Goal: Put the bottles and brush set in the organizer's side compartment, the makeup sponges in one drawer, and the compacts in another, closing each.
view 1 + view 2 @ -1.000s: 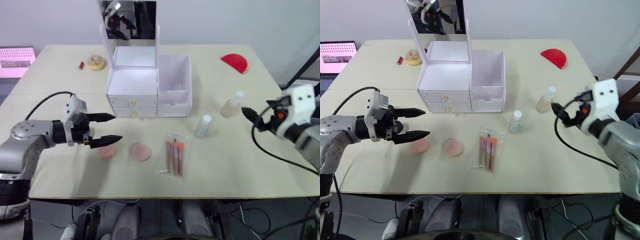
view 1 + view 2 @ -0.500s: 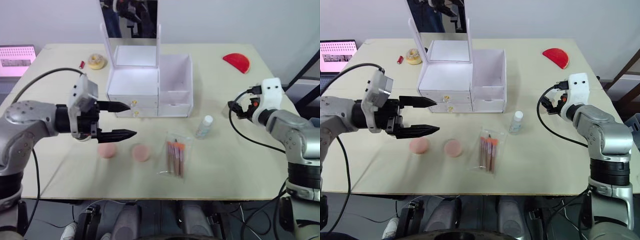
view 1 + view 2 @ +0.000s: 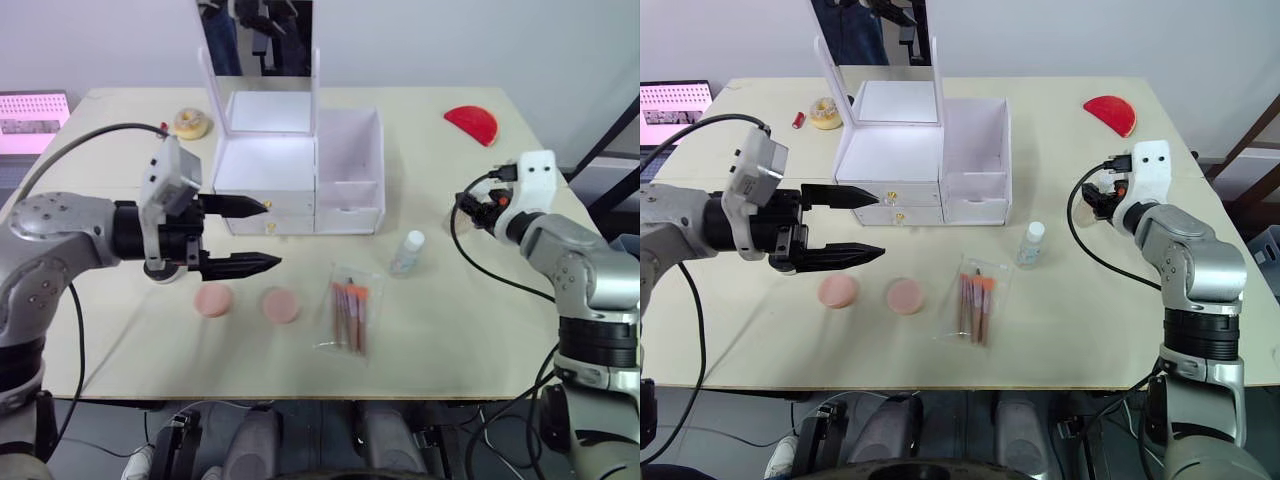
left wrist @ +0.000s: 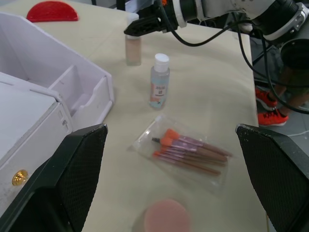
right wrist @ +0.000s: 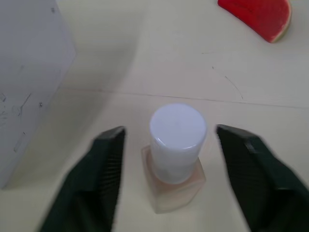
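My right gripper (image 5: 170, 131) is closing, its fingers (image 5: 108, 164) standing on either side of a peach bottle (image 5: 175, 174) with a white cap, with gaps on both sides. That bottle (image 4: 133, 46) stands right of the white organizer (image 3: 268, 165). A clear bottle (image 3: 407, 252) stands in front of the side compartment (image 3: 350, 150). The bagged brush set (image 3: 348, 315) lies nearer the front, with two round pink pads (image 3: 214, 301) (image 3: 281, 304) to its left. My left gripper (image 3: 272, 234) is open in front of the shut drawers (image 3: 267, 207), above the pads.
The organizer's mirror lid (image 3: 258, 45) stands upright. A red half-round piece (image 3: 472, 124) lies at the back right. A yellow ring (image 3: 192, 124) and a small red item (image 3: 163, 130) lie at the back left. A pink screen (image 3: 32, 112) sits beyond the table's left edge.
My right gripper has reached the peach bottle and its fingers have come in around it. My left gripper has risen and moved right, toward the drawer fronts.
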Controlling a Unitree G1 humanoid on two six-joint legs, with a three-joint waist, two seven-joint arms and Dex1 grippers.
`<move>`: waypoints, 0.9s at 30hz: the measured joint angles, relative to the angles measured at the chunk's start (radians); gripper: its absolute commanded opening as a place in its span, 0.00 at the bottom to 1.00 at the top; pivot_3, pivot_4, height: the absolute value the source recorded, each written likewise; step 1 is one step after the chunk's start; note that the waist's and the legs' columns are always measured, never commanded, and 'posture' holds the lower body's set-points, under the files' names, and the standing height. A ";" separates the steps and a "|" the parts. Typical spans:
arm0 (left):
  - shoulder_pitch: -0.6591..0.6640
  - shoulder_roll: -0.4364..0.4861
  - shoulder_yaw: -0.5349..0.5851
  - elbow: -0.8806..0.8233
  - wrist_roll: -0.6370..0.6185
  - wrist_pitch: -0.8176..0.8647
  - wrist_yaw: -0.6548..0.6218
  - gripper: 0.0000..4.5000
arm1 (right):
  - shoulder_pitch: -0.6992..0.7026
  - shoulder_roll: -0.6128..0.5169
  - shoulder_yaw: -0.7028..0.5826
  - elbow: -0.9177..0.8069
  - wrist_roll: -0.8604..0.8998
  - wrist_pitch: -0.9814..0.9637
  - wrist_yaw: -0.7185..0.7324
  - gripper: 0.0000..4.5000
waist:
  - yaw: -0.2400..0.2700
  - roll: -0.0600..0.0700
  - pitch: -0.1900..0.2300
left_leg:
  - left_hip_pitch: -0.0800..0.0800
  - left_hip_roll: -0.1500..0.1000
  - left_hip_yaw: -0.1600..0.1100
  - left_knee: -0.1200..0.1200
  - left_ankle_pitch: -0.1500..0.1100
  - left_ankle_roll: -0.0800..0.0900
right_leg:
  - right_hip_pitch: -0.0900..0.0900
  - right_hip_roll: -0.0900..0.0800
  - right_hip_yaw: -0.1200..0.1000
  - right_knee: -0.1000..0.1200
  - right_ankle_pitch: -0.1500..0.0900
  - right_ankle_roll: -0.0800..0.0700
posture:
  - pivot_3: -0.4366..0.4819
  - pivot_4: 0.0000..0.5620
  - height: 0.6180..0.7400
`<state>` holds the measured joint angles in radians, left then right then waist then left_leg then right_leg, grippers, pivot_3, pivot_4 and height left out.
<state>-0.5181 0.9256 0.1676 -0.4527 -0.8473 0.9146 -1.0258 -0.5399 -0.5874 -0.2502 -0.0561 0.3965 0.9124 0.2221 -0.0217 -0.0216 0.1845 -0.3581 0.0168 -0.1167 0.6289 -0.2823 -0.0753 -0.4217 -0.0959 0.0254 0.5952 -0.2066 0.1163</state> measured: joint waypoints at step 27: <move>-0.004 -0.005 -0.039 0.029 0.007 -0.017 0.005 1.00 | -0.369 -0.009 0.025 -0.200 0.184 0.210 0.130 0.16 | -0.023 0.006 0.004 | 0.000 0.000 0.000 0.000 0.000 0.000 | 0.000 0.000 0.000 0.000 0.000 0.000 | 0.48 0.27 1.00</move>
<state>-0.5218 0.9201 0.1286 -0.4237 -0.8402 0.8977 -1.0213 -0.9091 -0.5968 -0.2250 -0.2560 0.5806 1.1228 0.3520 -0.0448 -0.0152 0.1885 -0.3581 0.0168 -0.1170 0.6285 -0.2823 -0.0753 -0.4222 -0.0957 0.0256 0.5955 -0.2066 0.1165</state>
